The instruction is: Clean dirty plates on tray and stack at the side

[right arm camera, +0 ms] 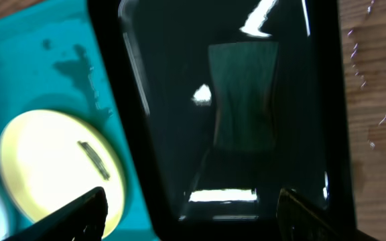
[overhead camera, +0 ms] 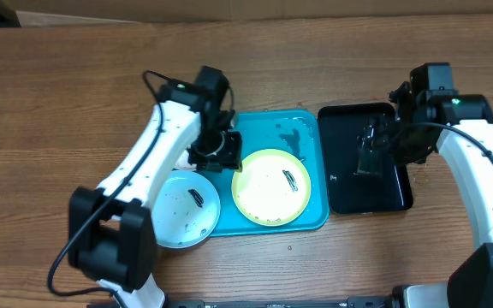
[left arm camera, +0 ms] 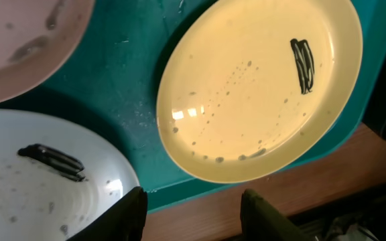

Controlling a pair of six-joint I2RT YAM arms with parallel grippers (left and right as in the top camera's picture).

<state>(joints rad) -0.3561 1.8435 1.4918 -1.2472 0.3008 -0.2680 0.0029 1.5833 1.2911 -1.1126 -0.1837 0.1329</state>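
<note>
The turquoise tray [overhead camera: 306,128] lies at the table's middle and shows in the left wrist view [left arm camera: 122,80]. A yellow-green-rimmed plate [overhead camera: 270,186] with a dark smear rests on its front half [left arm camera: 246,94]. A pale-blue-rimmed plate [overhead camera: 182,208] with a dark smear overlaps the tray's front left corner [left arm camera: 39,181]. A third, whitish plate [left arm camera: 19,47] lies at the tray's back left, mostly hidden under my left arm in the overhead view. My left gripper [overhead camera: 215,154] [left arm camera: 196,214] is open and empty above the plates. My right gripper [overhead camera: 390,141] [right arm camera: 193,217] is open and empty over the black tray.
A smaller glossy black tray [overhead camera: 366,192] [right arm camera: 153,100] stands right of the turquoise one, with a dark rectangular pad [right arm camera: 243,94] in it. Wet spots mark the turquoise tray's back part [overhead camera: 291,133]. Bare wooden table [overhead camera: 58,85] surrounds both trays.
</note>
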